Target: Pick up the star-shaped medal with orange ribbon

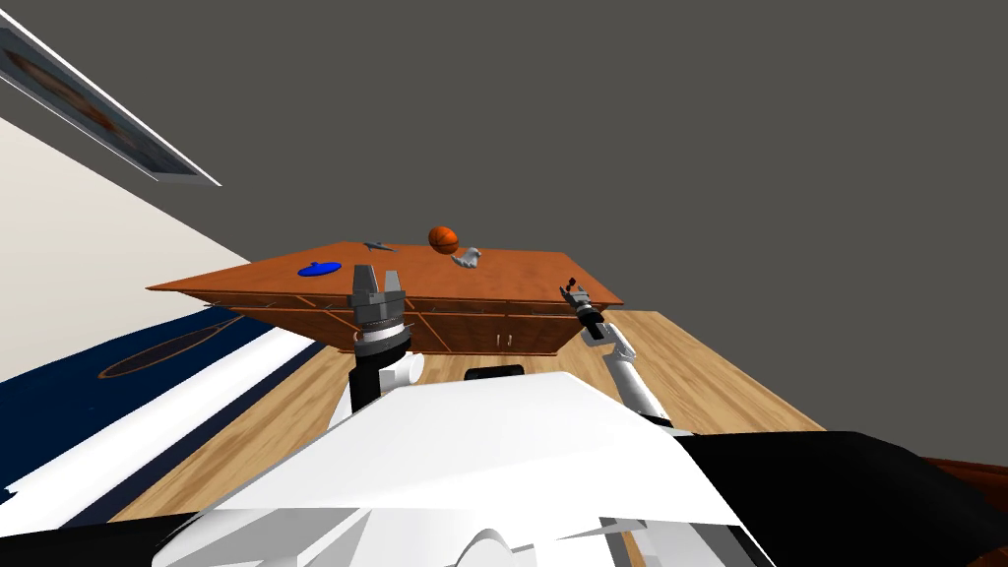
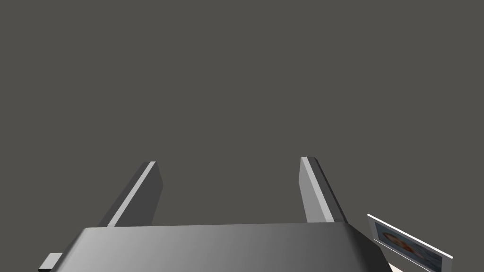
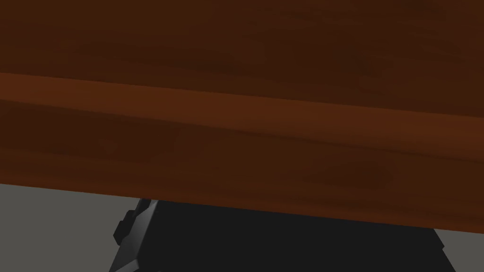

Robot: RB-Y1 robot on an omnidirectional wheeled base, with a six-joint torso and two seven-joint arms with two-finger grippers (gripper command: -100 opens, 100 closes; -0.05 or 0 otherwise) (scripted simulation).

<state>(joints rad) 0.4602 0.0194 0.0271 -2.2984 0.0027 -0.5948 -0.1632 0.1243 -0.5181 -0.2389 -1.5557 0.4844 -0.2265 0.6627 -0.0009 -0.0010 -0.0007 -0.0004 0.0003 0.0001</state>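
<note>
Medal: most likely the flat, dark grey, pointed shape [image 1: 379, 246] lying near the desk's far edge. No orange ribbon can be made out on it.
Medal's neighbours: it lies apart from an orange ball [image 1: 443, 239] on one side, and a blue disc [image 1: 320, 269] lies nearer the front edge. A light grey lumpy thing [image 1: 468, 259] lies just beside the ball, toward the front.
Desk: reddish-brown wood [image 1: 532, 276], with a broad flat top that carries all four things.
Containers: the desk front shows a row of drawer and door panels [image 1: 463, 330], all closed, with small pale handles [image 1: 503, 340] on the middle ones. What they hold is hidden.
Left gripper: [image 1: 378, 278] raised in front of the desk's front edge, to the right of the blue disc in the head view. Its fingers [image 2: 309, 189] are spread wide with nothing between them, and it is well apart from the medal.
Right gripper: [image 1: 570, 289] at the desk's front edge toward the right corner, well apart from the medal. Its wrist camera sits close against dark brown wood crossed by a lighter band. I cannot tell whether it is spread or closed.
Floor: light wood planks [image 1: 689, 374], with a dark blue rug [image 1: 59, 413] off to the left.
</note>
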